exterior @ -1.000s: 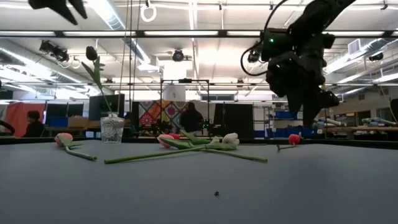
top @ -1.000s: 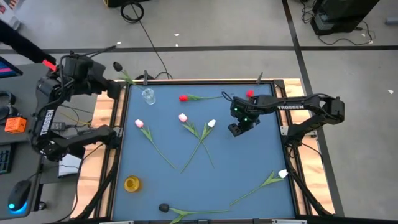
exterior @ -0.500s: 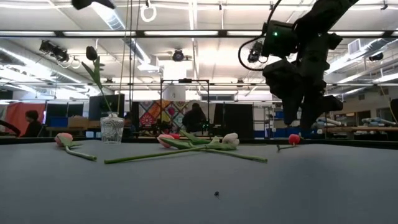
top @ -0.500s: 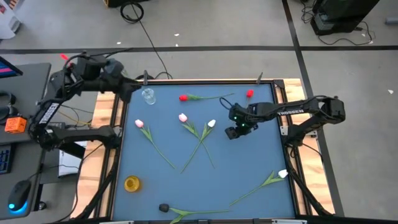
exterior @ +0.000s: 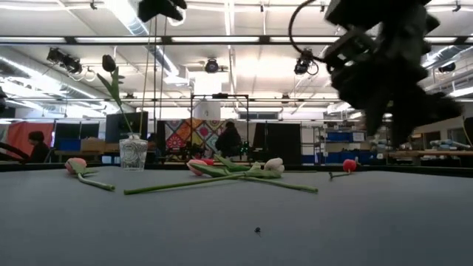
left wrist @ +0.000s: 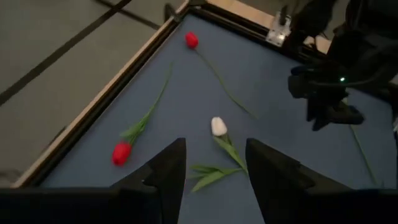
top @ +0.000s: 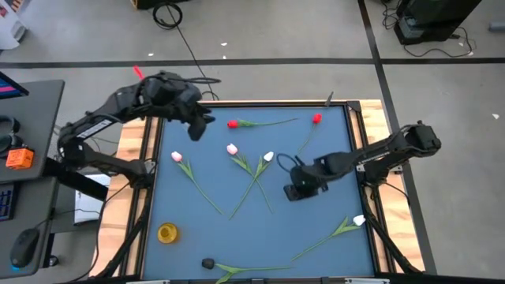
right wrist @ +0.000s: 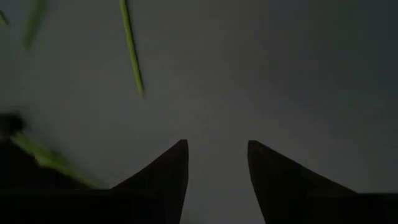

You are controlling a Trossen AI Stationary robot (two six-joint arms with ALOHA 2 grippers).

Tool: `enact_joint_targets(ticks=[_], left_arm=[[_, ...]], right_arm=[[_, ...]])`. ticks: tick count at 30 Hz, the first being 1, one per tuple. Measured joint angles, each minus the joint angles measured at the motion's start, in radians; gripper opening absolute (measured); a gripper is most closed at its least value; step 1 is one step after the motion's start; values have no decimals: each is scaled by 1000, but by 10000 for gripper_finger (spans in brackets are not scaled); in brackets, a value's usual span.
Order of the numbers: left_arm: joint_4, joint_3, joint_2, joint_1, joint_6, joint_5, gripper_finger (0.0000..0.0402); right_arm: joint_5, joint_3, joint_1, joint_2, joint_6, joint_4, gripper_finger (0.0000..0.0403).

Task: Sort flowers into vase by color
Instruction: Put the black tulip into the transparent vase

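Observation:
Artificial tulips lie flat on the blue table: two red near the far edge, two pink and a white in the middle, another white near right, and a dark head at the near edge. A glass vase holds a dark tulip upright; the left arm hides it from above. My left gripper hangs open, high over the far left of the table. My right gripper is open, low over bare table right of the crossed stems.
A small yellow vase stands near the table's near left corner. A wooden frame borders the table. A green stem end lies just ahead of the right fingers. People sit in the room beyond the far edge.
My left arm has swung from beyond the far left corner in over the table, toward the right, ending above the glass vase. My right gripper has moved from beside the far right red tulip toward the near edge and slightly left. No flower has moved.

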Motion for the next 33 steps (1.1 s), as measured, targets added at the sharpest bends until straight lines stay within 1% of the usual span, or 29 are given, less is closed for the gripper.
enact_joint_targets(ticks=[2, 5, 8, 11, 15, 20, 23, 30, 33], left_arm=[[17, 0, 28, -16, 33, 1, 172], [19, 0, 67, -31, 82, 1, 172], [17, 0, 82, -25, 82, 1, 172], [5, -1, 78, -10, 80, 1, 172], [-50, -1, 68, 13, 80, 0, 172], [-55, 0, 65, 17, 97, 0, 172], [-77, 0, 49, 32, 133, -1, 172], [-144, 136, 15, 135, 124, -53, 172], [-170, 154, 18, 158, 124, -57, 172]], right_arm=[[-27, 0, 61, 0, 61, -1, 171], [-40, 0, 148, 0, 160, -1, 170], [-40, 0, 231, 0, 284, 11, 170], [2, 0, 299, 0, 417, 45, 170], [116, 1, 337, 0, 539, 55, 170], [303, 1, 260, 0, 615, -1, 170], [372, 1, 185, 0, 592, -3, 170], [383, 2, -13, -4, 371, 35, 170], [345, 2, -121, -4, 252, 55, 170]])
